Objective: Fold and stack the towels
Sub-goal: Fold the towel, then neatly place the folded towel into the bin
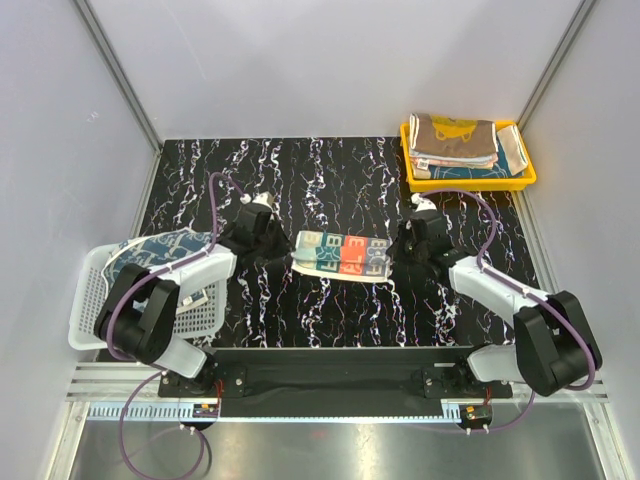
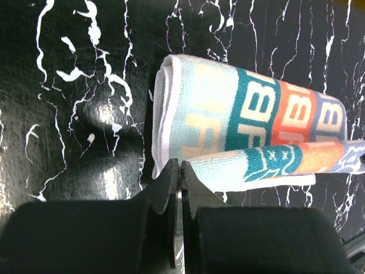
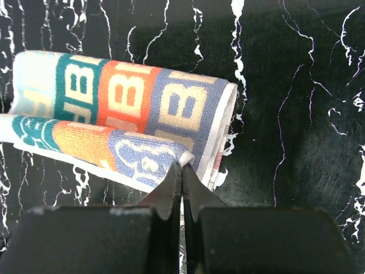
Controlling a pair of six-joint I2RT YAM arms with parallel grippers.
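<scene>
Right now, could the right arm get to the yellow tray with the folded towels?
Probably yes, but not freely: its tool is shut on a corner of the striped towel, so it would drag that along. The yellow tray lies beyond it on the same side, with nothing in between.

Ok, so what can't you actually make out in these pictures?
- Top view: the towel stack in the yellow tray is too small to count its layers.
- Top view: the left arm covers part of the white basket, hiding what lies under the navy towel.
- Left wrist view: the near edge of the striped towel runs off the right side; in the right wrist view, off the left.
</scene>
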